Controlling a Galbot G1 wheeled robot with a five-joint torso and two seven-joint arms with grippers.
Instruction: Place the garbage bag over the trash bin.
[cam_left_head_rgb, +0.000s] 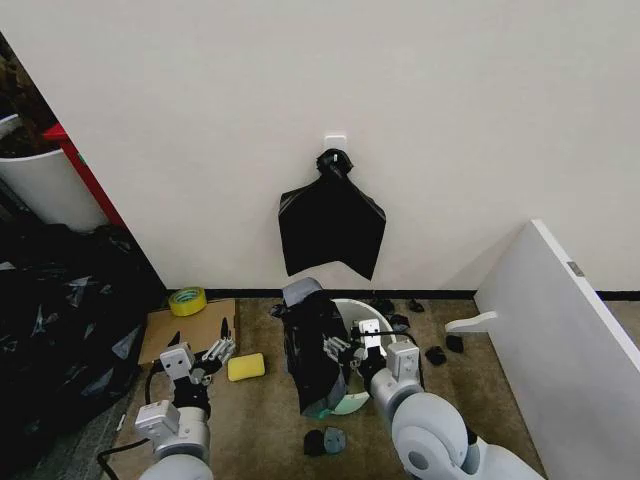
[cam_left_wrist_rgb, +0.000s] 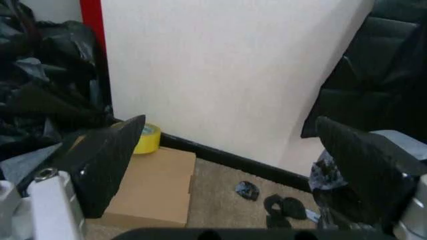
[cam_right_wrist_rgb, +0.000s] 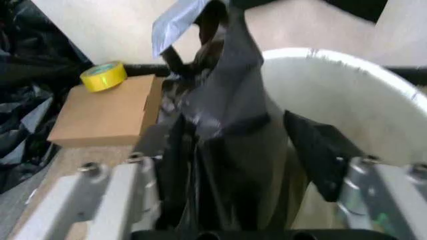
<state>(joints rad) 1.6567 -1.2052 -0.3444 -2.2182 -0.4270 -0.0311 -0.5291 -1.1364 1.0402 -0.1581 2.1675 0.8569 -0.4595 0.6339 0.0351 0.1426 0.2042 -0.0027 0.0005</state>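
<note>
Your garbage bag (cam_left_head_rgb: 315, 350) hangs bunched over the left side of the trash bin (cam_left_head_rgb: 372, 312), draped down the outside of its wall to the floor, with the rest of the white rim still bare. In the right wrist view the bag (cam_right_wrist_rgb: 230, 125) runs between the right gripper's fingers (cam_right_wrist_rgb: 320, 155), which stand spread apart on either side of the black plastic; you cannot tell from here whether they actually pinch it. Your right gripper (cam_left_head_rgb: 345, 350) sits at the bin's near-left rim, against the bag. Your left gripper (cam_left_head_rgb: 200, 358) hovers off to the left above the carpet, jaws wide apart with nothing between them, near a yellow sponge (cam_left_head_rgb: 246, 367), a flat cardboard box (cam_left_head_rgb: 185, 325) and a roll of yellow tape (cam_left_head_rgb: 187, 300). On the wall behind the bin hangs a knotted black bundle (cam_left_head_rgb: 332, 225).
</note>
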